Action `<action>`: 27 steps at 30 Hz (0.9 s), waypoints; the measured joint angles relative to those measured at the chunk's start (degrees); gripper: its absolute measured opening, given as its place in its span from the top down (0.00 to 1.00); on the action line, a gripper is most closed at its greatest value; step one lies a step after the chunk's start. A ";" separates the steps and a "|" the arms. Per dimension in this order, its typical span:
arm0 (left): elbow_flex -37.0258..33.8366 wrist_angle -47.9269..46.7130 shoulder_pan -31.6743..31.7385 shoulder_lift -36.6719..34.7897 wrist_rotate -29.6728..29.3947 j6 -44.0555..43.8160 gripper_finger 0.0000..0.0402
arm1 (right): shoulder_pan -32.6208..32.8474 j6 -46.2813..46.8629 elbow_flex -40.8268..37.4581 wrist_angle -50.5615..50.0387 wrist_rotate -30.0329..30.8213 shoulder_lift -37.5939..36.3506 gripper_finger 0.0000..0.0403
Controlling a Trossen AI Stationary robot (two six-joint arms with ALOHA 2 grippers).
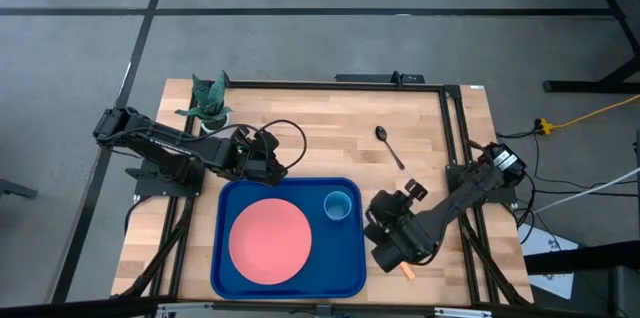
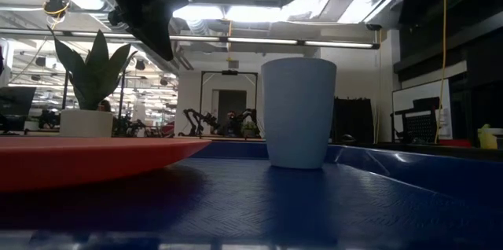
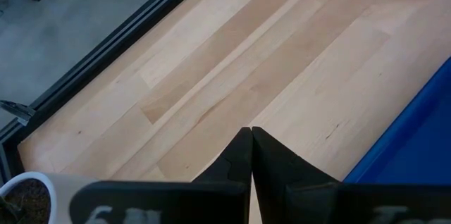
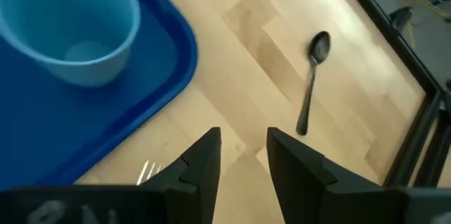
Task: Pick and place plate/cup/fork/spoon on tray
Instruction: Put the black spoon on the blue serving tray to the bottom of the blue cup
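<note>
The deep-blue tray [image 1: 350, 268] lies at the table's near middle. The salmon-pink plate [image 1: 270, 240] lies flat in it, and the light-blue cup [image 1: 338, 205] stands upright in its far right corner; it also shows in the right wrist view [image 4: 67, 23]. The dark spoon [image 1: 388, 145] lies on the bare wood beyond the tray's right side. The fork lies on the table under my right arm: only its orange handle end [image 1: 408, 271] and its tines [image 4: 146, 172] show. My right gripper [image 4: 243, 146] is open and empty, just right of the tray. My left gripper [image 3: 251, 136] is shut and empty over the wood beyond the tray's far edge.
A white pot with a green plant [image 1: 207, 106] stands at the table's far left. A dark metal frame [image 1: 450, 118] runs along the table's far and right edges. Bare wood lies between the tray and the spoon.
</note>
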 joint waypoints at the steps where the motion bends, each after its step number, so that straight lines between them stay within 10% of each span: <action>1: 0.00 0.00 0.01 -0.01 0.01 0.00 1.00 | 0.34 1.29 -0.98 0.16 0.76 0.00 0.70; 14: 0.00 0.00 0.01 -0.01 0.01 0.00 1.00 | 0.09 3.39 -5.39 -0.39 5.08 -0.55 0.70; 27: 0.00 0.75 -0.01 -0.01 -0.02 0.00 1.00 | -3.77 2.99 -29.71 15.75 5.56 -18.04 0.69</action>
